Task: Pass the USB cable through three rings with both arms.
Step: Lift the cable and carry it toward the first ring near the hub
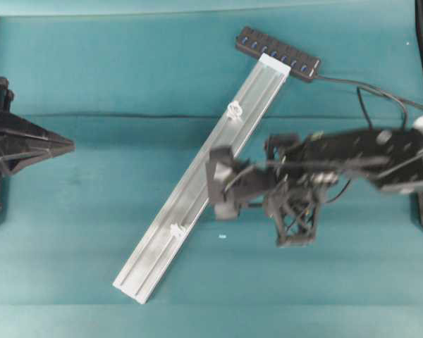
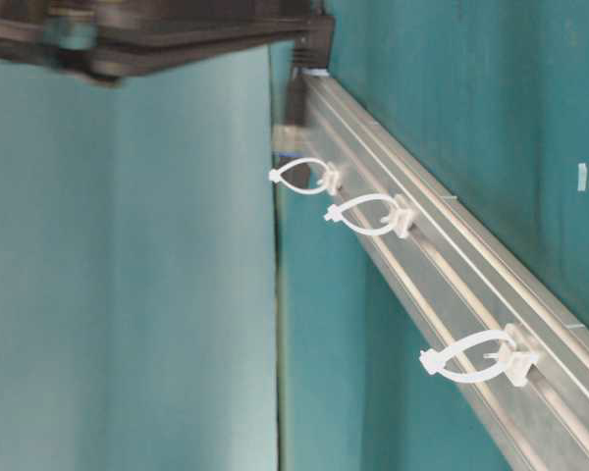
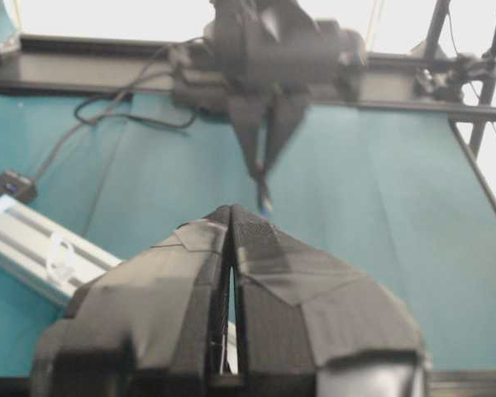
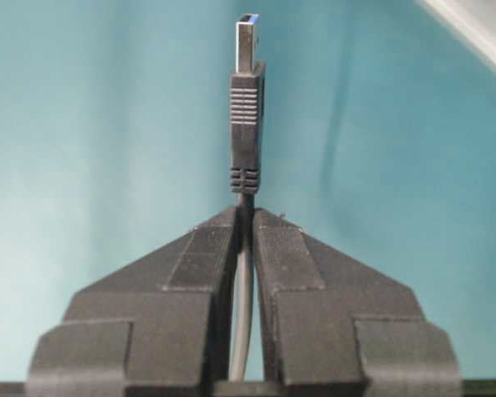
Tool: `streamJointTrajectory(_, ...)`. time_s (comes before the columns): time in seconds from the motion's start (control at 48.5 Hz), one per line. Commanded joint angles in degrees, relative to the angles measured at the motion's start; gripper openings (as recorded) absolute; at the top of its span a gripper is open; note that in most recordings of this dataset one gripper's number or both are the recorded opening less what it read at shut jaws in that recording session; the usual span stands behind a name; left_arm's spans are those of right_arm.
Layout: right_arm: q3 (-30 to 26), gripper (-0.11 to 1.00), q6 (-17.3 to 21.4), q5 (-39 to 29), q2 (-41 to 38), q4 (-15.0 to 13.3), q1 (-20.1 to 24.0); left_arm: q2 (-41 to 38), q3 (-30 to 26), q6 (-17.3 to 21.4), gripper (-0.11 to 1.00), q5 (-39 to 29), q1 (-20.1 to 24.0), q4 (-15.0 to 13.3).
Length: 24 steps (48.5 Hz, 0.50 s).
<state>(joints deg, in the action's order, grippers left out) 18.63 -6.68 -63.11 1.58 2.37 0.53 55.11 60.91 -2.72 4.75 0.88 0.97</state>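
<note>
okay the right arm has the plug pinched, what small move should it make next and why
Probably ease the right gripper toward the nearest translucent white plastic ring on the long silver aluminium rail, plug first. The black USB cable is clamped just behind its plug, which juts straight ahead, and no ring shows cable through it yet.

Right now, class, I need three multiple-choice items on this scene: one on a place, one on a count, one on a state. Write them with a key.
1. Where is the hub?
A. at the rail's far end
B. in the left gripper
C. beside the nearest ring

2. How many rings does the table-level view show?
A. one
B. three
C. five

3. What is the right gripper doing?
A. standing wide open
B. gripping the rail
C. pinching the cable below its plug

Key: 1 A, the overhead view shows it there. 2 B, three loops along the rail. 3 C, the wrist view shows it.
</note>
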Motion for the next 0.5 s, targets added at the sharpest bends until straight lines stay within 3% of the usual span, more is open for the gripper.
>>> streamJointTrajectory(0.0, -1.9, 0.08, -3.3, -3.0, 1.8, -0.2, -2.2, 0.3, -1.9, -0.4, -0.01, 0.3, -0.4, 0.1)
streamJointTrajectory(0.165, -3.4, 0.09, -10.1, -8.2, 3.7, -0.1, -6.9, 1.6, -2.0, -1.8, -0.01, 0.2, -0.5, 0.1)
streamJointTrajectory(0.475, -2.5, 0.08, -23.3, -8.1, 7.0, -0.1, -17.8, 2.1, -2.7, -1.9, -0.01, -0.5, -0.5, 0.1)
